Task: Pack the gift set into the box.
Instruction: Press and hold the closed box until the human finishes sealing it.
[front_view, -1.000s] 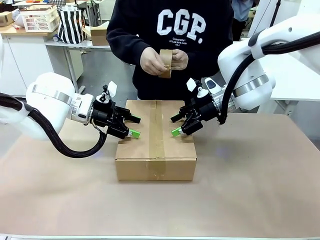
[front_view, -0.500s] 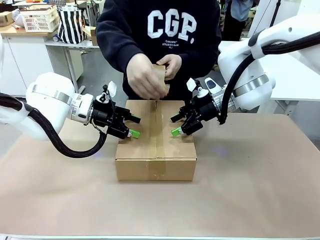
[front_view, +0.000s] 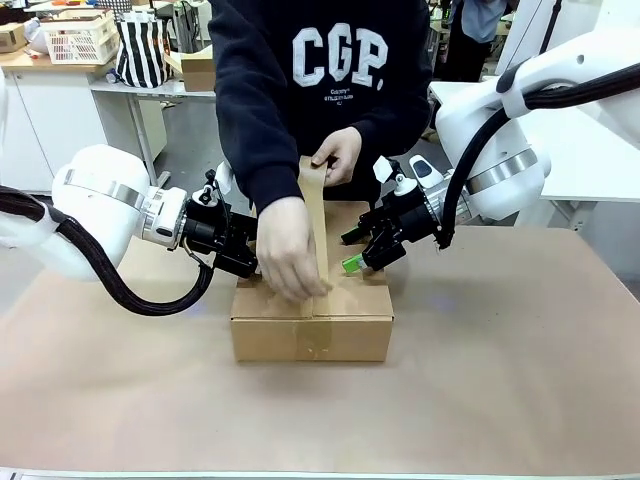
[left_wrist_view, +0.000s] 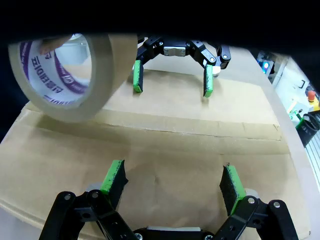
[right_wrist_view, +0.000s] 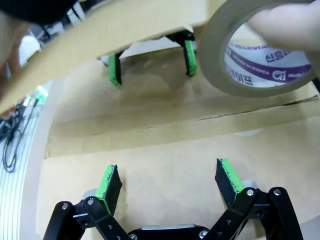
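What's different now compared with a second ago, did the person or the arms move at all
The person's hand with the tape's free end came down from chest height and toward the robot, onto the near part of the box top, drawing a strip of tape along the seam; the other hand holds the strip's far end up. The left pincer and right pincer stayed open on the closed flaps.

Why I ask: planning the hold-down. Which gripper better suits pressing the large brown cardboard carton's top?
Right, probably: open right gripper over bare carton; the person's hand and beige tape crowd the left gripper.
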